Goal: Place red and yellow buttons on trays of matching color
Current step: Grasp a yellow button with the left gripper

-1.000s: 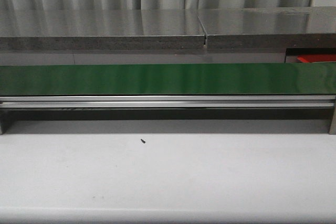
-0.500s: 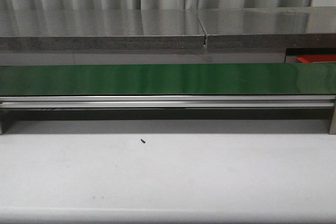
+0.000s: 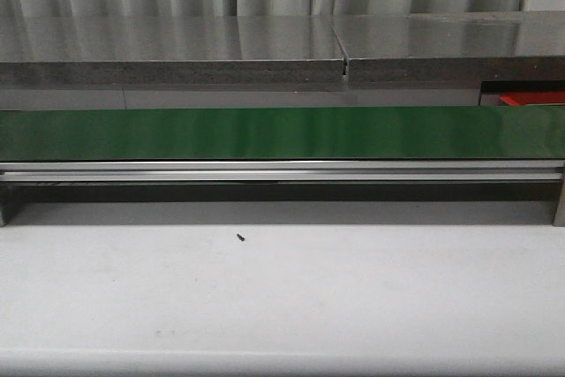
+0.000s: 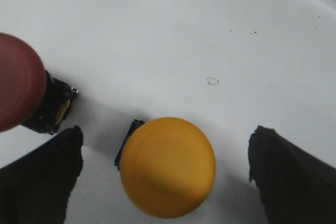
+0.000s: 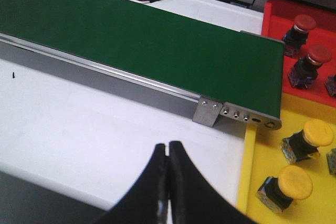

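Note:
In the left wrist view a yellow button (image 4: 168, 167) stands on the white table between my left gripper's (image 4: 167, 130) two black fingers (image 4: 42, 177), which are wide open and clear of its cap. A red button (image 4: 16, 90) sits just outside one finger, cut off by the frame edge. My right gripper (image 5: 168, 144) is shut on nothing, above the white table beside the yellow tray (image 5: 245, 182). That tray holds yellow buttons (image 5: 295, 182). The red tray (image 5: 273, 14) beyond it holds red buttons (image 5: 319, 53). Neither gripper shows in the front view.
A green conveyor belt (image 3: 282, 132) with an aluminium rail crosses the table, and its end (image 5: 262, 119) meets the trays. A corner of the red tray (image 3: 530, 99) shows at the far right. A small black speck (image 3: 240, 237) lies on the white table.

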Action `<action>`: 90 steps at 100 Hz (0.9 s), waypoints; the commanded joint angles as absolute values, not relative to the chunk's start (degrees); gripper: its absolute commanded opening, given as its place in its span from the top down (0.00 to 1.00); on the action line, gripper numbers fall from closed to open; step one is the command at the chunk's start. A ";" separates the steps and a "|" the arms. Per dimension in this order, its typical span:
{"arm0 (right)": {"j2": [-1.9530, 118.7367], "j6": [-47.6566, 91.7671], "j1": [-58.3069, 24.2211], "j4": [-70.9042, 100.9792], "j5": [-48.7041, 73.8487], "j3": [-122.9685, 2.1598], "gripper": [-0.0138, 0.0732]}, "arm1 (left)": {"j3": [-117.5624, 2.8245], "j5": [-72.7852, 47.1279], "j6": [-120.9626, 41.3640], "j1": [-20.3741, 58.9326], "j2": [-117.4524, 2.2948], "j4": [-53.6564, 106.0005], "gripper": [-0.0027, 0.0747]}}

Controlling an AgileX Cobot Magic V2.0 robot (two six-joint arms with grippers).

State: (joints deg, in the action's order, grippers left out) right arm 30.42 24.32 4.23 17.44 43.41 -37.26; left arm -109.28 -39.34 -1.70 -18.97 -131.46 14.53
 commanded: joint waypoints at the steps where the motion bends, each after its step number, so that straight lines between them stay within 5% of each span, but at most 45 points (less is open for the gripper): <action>1: 30.53 24.51 4.25 17.96 40.15 -38.76 0.92 | -111.23 -37.32 -1.79 -19.09 -127.75 15.59 0.34; 24: 30.53 24.51 4.25 17.96 40.15 -38.76 0.92 | -111.49 -38.16 -1.79 -19.09 -127.75 15.59 0.71; 41: 30.53 24.51 4.25 17.96 40.15 -38.76 0.92 | -115.03 -42.99 -1.91 -19.09 -127.21 15.59 0.89; 59: 30.53 24.51 4.25 17.96 40.20 -38.76 0.92 | -117.37 -47.34 -1.91 -19.09 -122.73 16.67 0.99; 90: 30.53 24.51 4.25 17.96 40.20 -38.76 0.92 | -116.90 -54.84 -4.13 -18.86 -112.42 19.73 0.99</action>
State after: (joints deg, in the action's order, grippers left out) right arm 30.42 24.32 4.23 17.44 43.44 -37.26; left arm -115.29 -54.95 -3.70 -18.97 -118.58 17.37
